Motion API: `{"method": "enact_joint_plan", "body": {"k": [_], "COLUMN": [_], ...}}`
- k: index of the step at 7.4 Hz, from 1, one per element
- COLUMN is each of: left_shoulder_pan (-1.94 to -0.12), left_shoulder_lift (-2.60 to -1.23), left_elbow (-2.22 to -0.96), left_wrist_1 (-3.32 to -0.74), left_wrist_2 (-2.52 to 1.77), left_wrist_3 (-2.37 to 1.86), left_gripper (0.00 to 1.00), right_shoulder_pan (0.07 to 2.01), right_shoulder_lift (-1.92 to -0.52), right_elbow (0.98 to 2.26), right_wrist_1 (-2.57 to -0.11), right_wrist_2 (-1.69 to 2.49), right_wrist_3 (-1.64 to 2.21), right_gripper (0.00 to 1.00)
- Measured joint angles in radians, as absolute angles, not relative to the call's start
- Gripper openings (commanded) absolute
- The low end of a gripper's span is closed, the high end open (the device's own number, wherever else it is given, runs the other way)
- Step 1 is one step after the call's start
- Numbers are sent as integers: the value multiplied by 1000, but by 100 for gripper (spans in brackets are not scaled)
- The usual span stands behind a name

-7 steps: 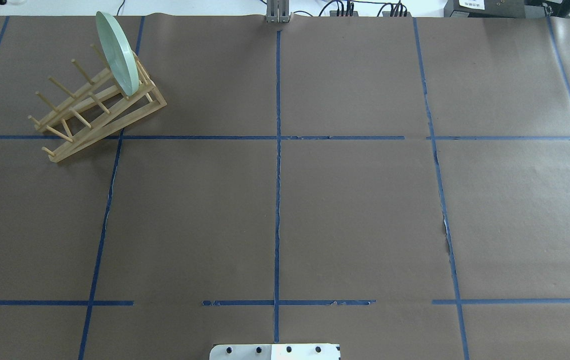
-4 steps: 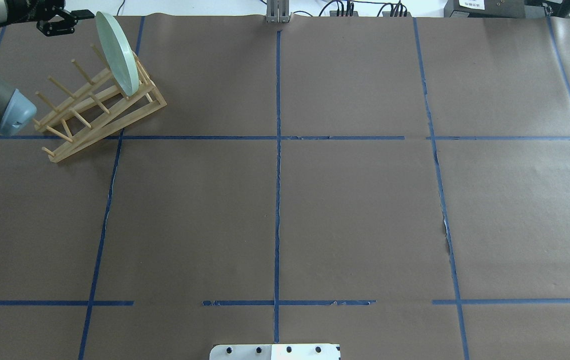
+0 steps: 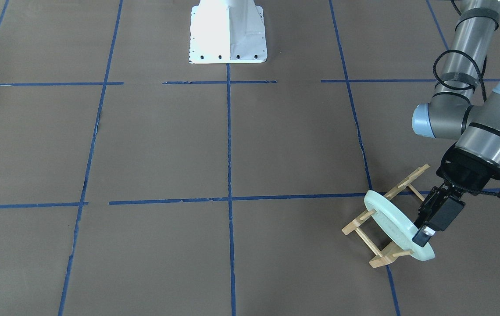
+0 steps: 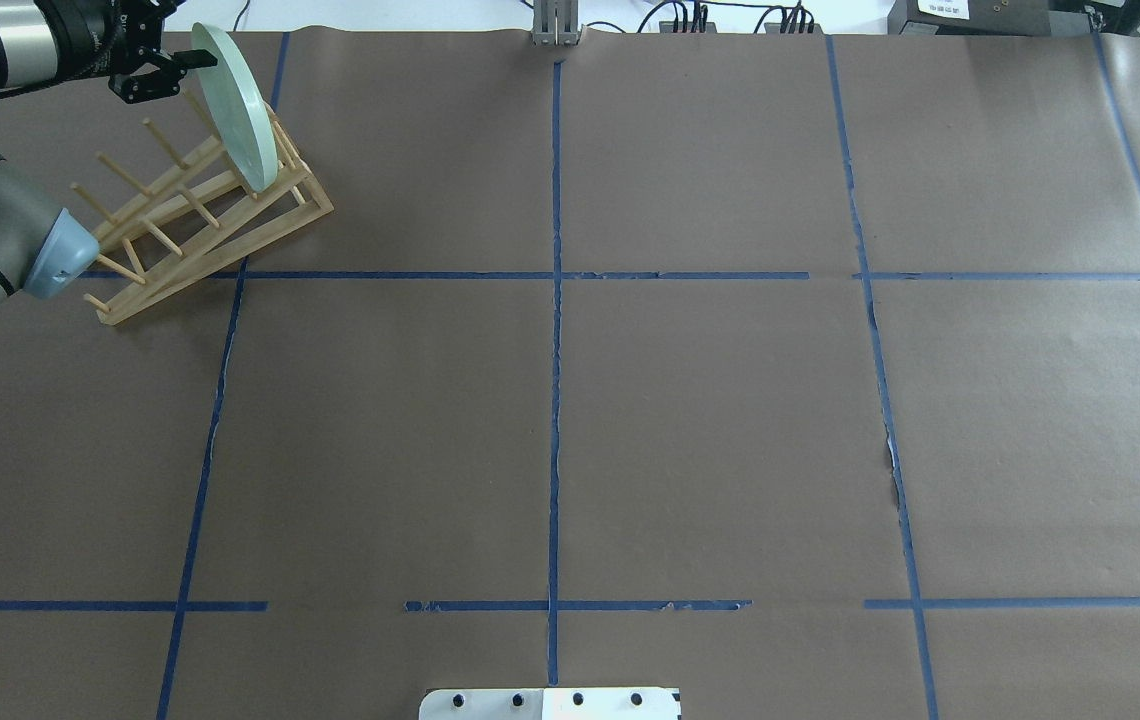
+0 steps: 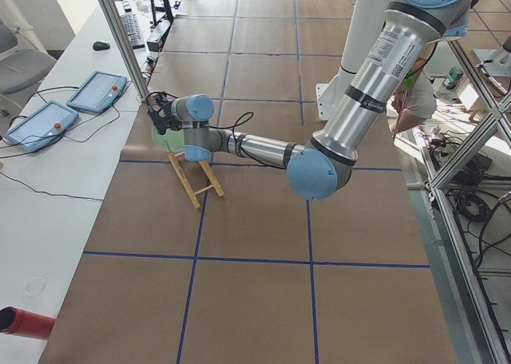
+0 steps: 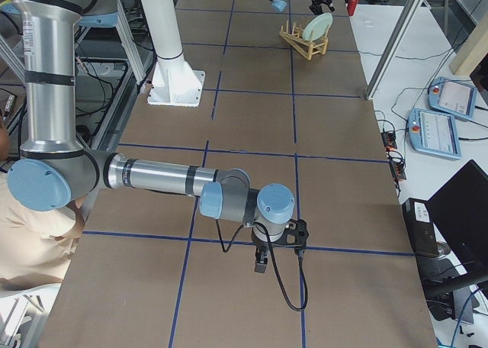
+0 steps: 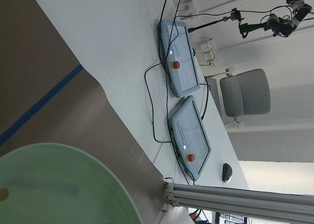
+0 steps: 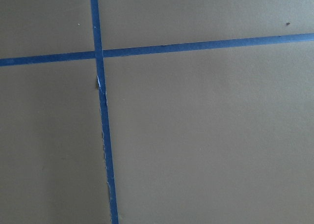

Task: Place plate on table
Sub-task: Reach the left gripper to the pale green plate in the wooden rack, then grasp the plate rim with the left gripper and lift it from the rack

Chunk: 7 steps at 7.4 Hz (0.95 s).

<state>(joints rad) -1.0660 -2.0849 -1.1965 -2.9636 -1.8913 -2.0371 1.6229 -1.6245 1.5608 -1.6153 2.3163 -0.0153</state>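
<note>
Brown-papered table (image 4: 630,400); the upright plate (image 4: 235,110) looks stiff, slick, breakable, best pinched at its top rim, where the left gripper (image 4: 177,75) hangs spread

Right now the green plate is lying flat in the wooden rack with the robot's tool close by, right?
Not flat: the plate stands on edge in the wooden rack, as the overhead view shows. The left tool is close by.
</note>
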Motion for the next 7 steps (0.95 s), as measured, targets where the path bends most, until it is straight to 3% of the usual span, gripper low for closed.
{"method": "enact_joint_plan", "body": {"k": [4, 7], "left_shoulder_pan": [-1101, -1196], "left_shoulder_lift": [-2084, -2087], "left_elbow": [-1249, -1475], "left_wrist_1": [-2943, -2701], "left_wrist_2": [-1910, -2027], "left_wrist_3": [-2025, -2028], "left_gripper": [0, 0], "right_shoulder_pan": [1623, 1623], "right_shoulder_lift": [-1624, -1625], "right_elbow": [1561, 1562], "right_wrist_1": [-1615, -1615], "right_wrist_2": [2316, 2316], "right_wrist_3": [-15, -15], "right_gripper": [100, 100]}}
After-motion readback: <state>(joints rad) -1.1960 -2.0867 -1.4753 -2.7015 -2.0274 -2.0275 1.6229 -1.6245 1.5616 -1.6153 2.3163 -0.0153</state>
